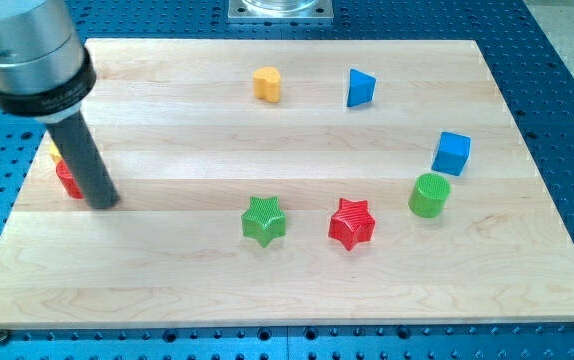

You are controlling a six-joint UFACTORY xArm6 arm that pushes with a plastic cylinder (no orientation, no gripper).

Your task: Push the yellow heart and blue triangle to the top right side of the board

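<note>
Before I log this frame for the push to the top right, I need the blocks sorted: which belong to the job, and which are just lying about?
Job:
yellow heart
blue triangle
my tip, far off at the view's left

Lying about:
blue cube
green cylinder
red star
green star
red block and yellow block, mostly hidden behind the rod

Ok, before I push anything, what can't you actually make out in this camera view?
- Red block and yellow block at the view's left: mostly hidden behind my rod, shapes unreadable.
- My tip: whether it touches the red block is unclear.
- My arm above the rod: cut off by the view's top-left edge.
</note>
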